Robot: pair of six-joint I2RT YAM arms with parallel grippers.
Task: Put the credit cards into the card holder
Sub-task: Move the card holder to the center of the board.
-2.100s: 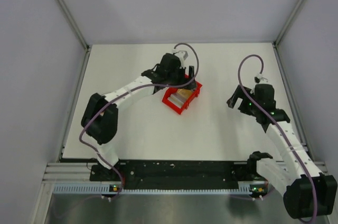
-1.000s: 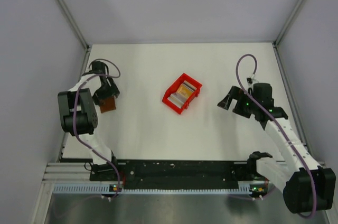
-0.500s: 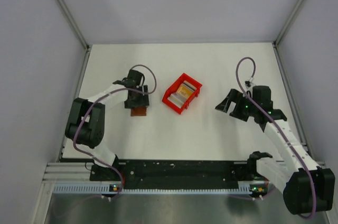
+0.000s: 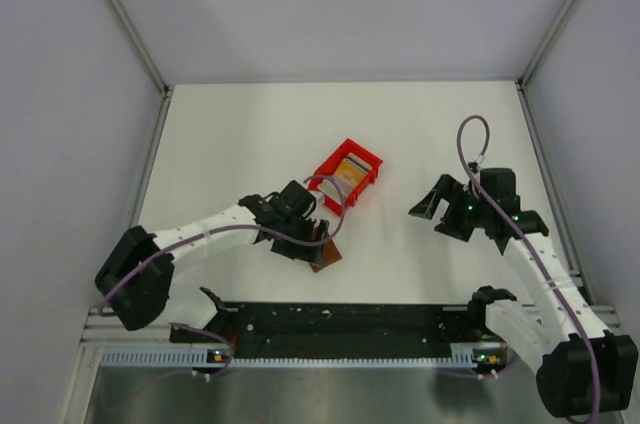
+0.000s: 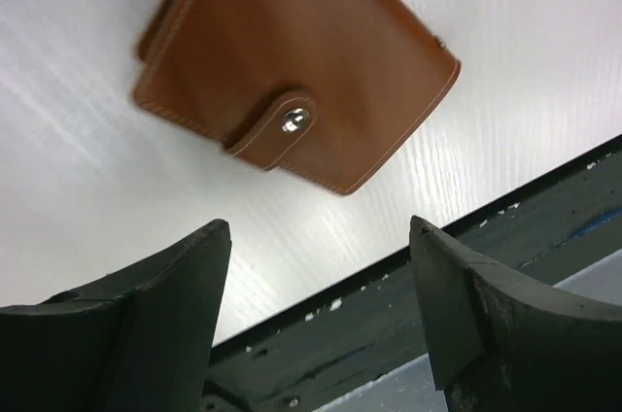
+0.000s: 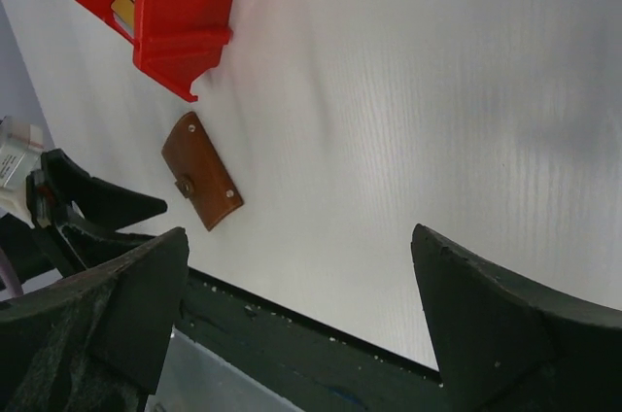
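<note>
Left wrist view shows the brown card holder [image 5: 292,72] folded shut, snap fastened — detail the top view loses. It lies flat on the table [image 5: 78,169] at 12 o'clock from the left gripper [image 5: 321,237], spread and empty. The right gripper [image 6: 301,257] gapes too; credit cards [image 6: 121,12] sit in a red box [image 6: 185,4] at its 11 o'clock.

A red box [image 4: 322,190] sits at an angle near the middle of the white table [image 4: 240,124] — open side up. A black rail [image 4: 340,319] runs along the near edge; grey walls [image 4: 330,4] enclose the other sides.
</note>
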